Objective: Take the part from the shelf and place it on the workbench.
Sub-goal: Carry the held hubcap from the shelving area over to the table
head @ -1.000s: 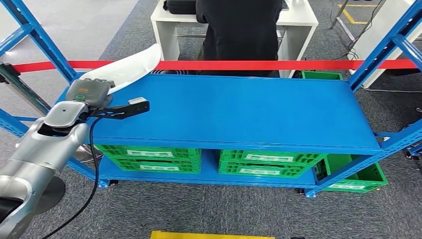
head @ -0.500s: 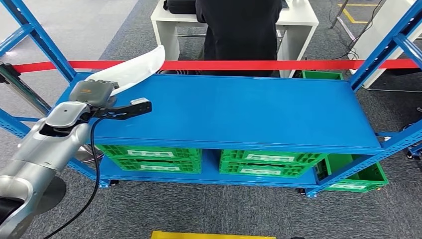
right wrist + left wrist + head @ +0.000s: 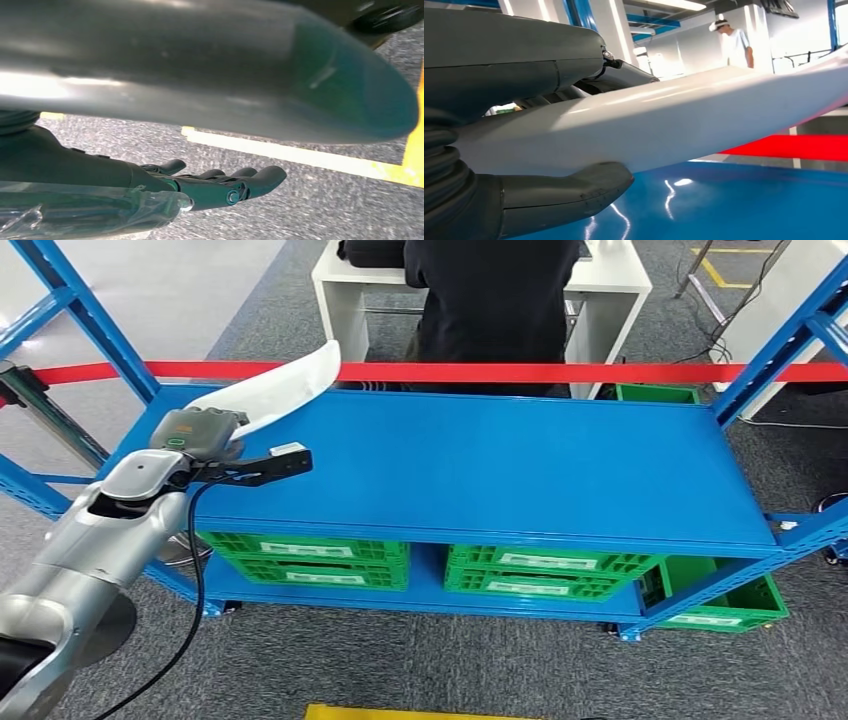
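The part is a long, white, curved panel. My left hand grips its near end over the left back corner of the blue shelf top, and the free end points up and away toward the red tape. The left wrist view shows the white part clamped between the thumb and the dark fingers, just above the glossy blue surface. My right hand hangs low over grey carpet, its fingers stretched out with nothing in them.
Red tape runs behind the shelf. Beyond it a person in black sits at a white table. Green crates fill the lower tier. Blue uprights flank both ends. A yellow floor line lies under my right hand.
The whole picture has shifted slightly, so the camera moved. My left hand, still holding the white part, has edged a little to the right over the shelf top.
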### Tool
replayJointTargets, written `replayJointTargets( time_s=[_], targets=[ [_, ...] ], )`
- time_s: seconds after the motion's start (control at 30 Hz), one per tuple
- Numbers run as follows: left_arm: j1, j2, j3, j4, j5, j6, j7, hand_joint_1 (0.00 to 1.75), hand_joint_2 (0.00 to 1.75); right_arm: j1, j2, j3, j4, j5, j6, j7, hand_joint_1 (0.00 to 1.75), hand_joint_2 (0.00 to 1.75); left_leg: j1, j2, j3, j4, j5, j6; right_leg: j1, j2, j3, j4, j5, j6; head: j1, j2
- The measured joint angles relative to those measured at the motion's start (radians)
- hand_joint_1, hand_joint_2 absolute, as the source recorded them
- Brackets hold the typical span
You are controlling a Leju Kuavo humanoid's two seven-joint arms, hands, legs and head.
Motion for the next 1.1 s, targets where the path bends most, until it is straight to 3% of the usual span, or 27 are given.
replayJointTargets(
  time_s=[0.07, 0.17, 0.23, 0.33, 0.37, 0.4, 0.43, 0.5, 0.57, 0.67, 0.73, 0.83, 0.87, 0.9, 0.93, 1.03, 1.07, 1.1],
  targets=[
    [-0.002, 0.0, 0.0, 0.0, 0.002, 0.0, 0.0, 1.75, 1.75, -0.001, 0.003, -0.001, -0.001, 0.001, 0.0, -0.001, 0.0, 0.0, -0.002, -0.002, -0.008, 0.01, -0.001, -0.016, -0.001, 0.004, 0.022, -0.063, 0.026, -0.007, 0.001, 0.0],
    [-0.002, 0.0, -0.001, 0.0, 0.005, 0.0, 0.0, 1.75, 1.75, -0.002, 0.004, -0.001, -0.002, 0.002, 0.001, -0.002, 0.0, 0.0, 0.0, -0.002, -0.019, 0.012, 0.003, -0.034, 0.003, 0.007, 0.011, -0.059, 0.029, -0.035, -0.003, 0.0],
    [-0.003, 0.0, -0.002, 0.0, 0.006, -0.001, 0.0, 1.75, 1.75, -0.003, 0.004, -0.001, -0.002, 0.002, 0.0, -0.003, 0.0, 0.0, 0.002, 0.001, -0.039, 0.056, -0.037, -0.042, 0.003, 0.006, 0.004, -0.063, 0.038, -0.052, -0.006, 0.0],
    [-0.002, 0.001, -0.002, 0.0, 0.009, -0.003, 0.0, 1.75, 1.75, -0.004, 0.004, -0.002, -0.003, 0.003, 0.0, -0.003, 0.0, 0.0, 0.001, 0.003, -0.114, 0.242, -0.142, -0.044, 0.006, 0.003, -0.011, -0.065, 0.052, -0.065, -0.008, 0.0],
    [0.001, 0.001, -0.002, 0.001, 0.01, -0.004, 0.0, 1.75, 1.75, -0.003, 0.004, -0.002, -0.003, 0.003, 0.0, -0.003, 0.0, 0.0, 0.001, 0.003, -0.129, 0.284, -0.158, -0.043, 0.008, 0.002, -0.017, -0.065, 0.057, -0.066, -0.008, 0.0],
    [0.003, 0.001, -0.002, 0.001, 0.011, -0.005, 0.0, 1.75, 1.75, -0.003, 0.004, -0.003, -0.003, 0.003, 0.0, -0.003, 0.0, 0.0, 0.001, 0.003, -0.127, 0.292, -0.155, -0.041, 0.009, 0.001, -0.024, -0.065, 0.062, -0.066, -0.008, 0.0],
    [0.004, 0.001, -0.002, 0.001, 0.012, -0.005, 0.0, 1.75, 1.75, -0.003, 0.004, -0.004, -0.003, 0.003, 0.0, -0.003, 0.0, 0.0, 0.0, 0.003, -0.104, 0.261, -0.136, -0.038, 0.009, 0.001, -0.03, -0.065, 0.068, -0.064, -0.008, 0.0],
    [0.0, 0.0, -0.002, 0.001, 0.013, -0.005, 0.0, 1.75, 1.75, -0.004, 0.004, -0.006, -0.003, 0.003, 0.0, -0.003, 0.0, 0.0, -0.001, 0.004, -0.023, 0.131, -0.089, -0.031, 0.011, 0.001, -0.041, -0.063, 0.08, -0.057, -0.009, 0.0],
    [-0.004, -0.001, -0.002, 0.001, 0.015, -0.005, 0.0, 1.75, 1.75, -0.004, 0.004, -0.008, -0.003, 0.004, 0.0, -0.003, 0.0, 0.0, -0.004, 0.005, 0.028, 0.04, -0.067, -0.025, 0.014, 0.001, -0.049, -0.063, 0.091, -0.046, -0.007, 0.0],
    [-0.003, -0.002, -0.002, 0.001, 0.02, -0.006, -0.001, 1.75, 1.75, -0.002, 0.004, -0.009, -0.003, 0.005, 0.0, -0.003, 0.0, 0.0, -0.008, 0.005, 0.023, 0.027, -0.051, -0.007, 0.012, 0.0, -0.054, -0.073, 0.109, -0.026, -0.006, 0.0],
    [-0.004, -0.003, -0.002, 0.001, 0.022, -0.006, -0.002, 1.75, 1.75, 0.001, 0.005, -0.009, -0.003, 0.005, 0.0, -0.002, 0.0, 0.0, -0.006, 0.007, 0.011, 0.024, -0.033, 0.008, 0.01, -0.001, -0.071, -0.041, 0.073, -0.017, -0.004, 0.0],
    [-0.002, -0.003, -0.002, 0.002, 0.023, -0.006, -0.003, 1.75, 1.75, 0.0, 0.005, -0.009, -0.003, 0.007, 0.001, -0.002, 0.0, 0.0, -0.008, 0.008, -0.016, 0.023, -0.01, 0.02, 0.009, -0.002, -0.129, 0.142, -0.057, -0.01, 0.0, 0.0],
    [0.0, -0.004, -0.003, 0.002, 0.024, -0.006, -0.004, 1.75, 1.75, -0.001, 0.005, -0.01, -0.003, 0.008, 0.001, -0.002, 0.0, 0.0, -0.01, 0.008, -0.027, 0.023, -0.001, 0.021, 0.01, -0.002, -0.139, 0.193, -0.081, -0.01, 0.0, 0.0],
    [0.002, -0.004, -0.003, 0.002, 0.025, -0.006, -0.004, 1.75, 1.75, -0.002, 0.005, -0.01, -0.003, 0.008, 0.001, -0.002, 0.0, 0.0, -0.012, 0.008, -0.037, 0.024, 0.007, 0.02, 0.011, -0.002, -0.132, 0.212, -0.087, -0.012, 0.0, 0.0],
    [0.003, -0.003, -0.003, 0.002, 0.026, -0.006, -0.004, 1.75, 1.75, -0.003, 0.005, -0.01, -0.003, 0.008, 0.001, -0.002, 0.0, 0.0, -0.013, 0.007, -0.047, 0.024, 0.015, 0.019, 0.012, -0.002, -0.105, 0.192, -0.075, -0.014, 0.0, 0.0],
    [0.002, -0.002, -0.002, 0.001, 0.027, -0.006, -0.004, 1.75, 1.75, -0.006, 0.004, -0.011, -0.004, 0.009, 0.001, -0.002, 0.0, 0.0, -0.014, 0.006, -0.07, 0.025, 0.038, 0.008, 0.018, -0.001, 0.037, 0.004, -0.034, -0.028, -0.001, 0.0],
    [0.001, -0.002, -0.002, 0.001, 0.027, -0.006, -0.004, 1.75, 1.75, -0.007, 0.004, -0.011, -0.004, 0.009, 0.001, -0.002, 0.0, 0.0, -0.014, 0.007, -0.074, 0.025, 0.045, 0.003, 0.02, 0.0, 0.064, -0.038, -0.032, -0.033, -0.001, 0.0],
    [0.0, -0.001, -0.002, 0.001, 0.027, -0.006, -0.004, 1.75, 1.75, -0.008, 0.004, -0.011, -0.004, 0.009, 0.001, -0.002, 0.0, 0.0, -0.013, 0.007, -0.076, 0.023, 0.051, -0.003, 0.023, 0.001, 0.071, -0.056, -0.035, -0.039, -0.002, 0.0]
  ],
)
